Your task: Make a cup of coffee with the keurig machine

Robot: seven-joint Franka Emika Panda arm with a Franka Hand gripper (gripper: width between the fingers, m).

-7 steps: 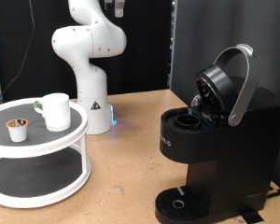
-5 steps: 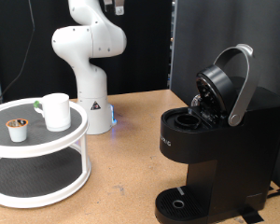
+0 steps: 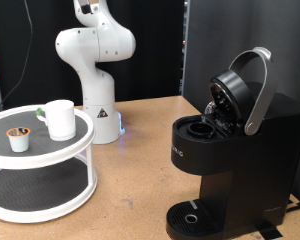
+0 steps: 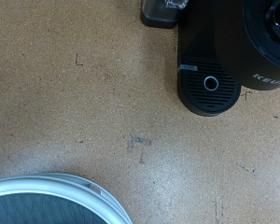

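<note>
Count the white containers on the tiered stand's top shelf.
2. The cup stands toward the shelf's right in the exterior view; a small pod sits to its left, nearer the stand's front edge. Nothing shows on the lower shelf.

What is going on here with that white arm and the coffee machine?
Nothing is being handled right now. The keurig machine stands with its lid up and its drip tray bare. The cup sits on a round two-tier stand beside a small white pod. The end effector is mostly out of sight; its camera looks down at the table.
</note>
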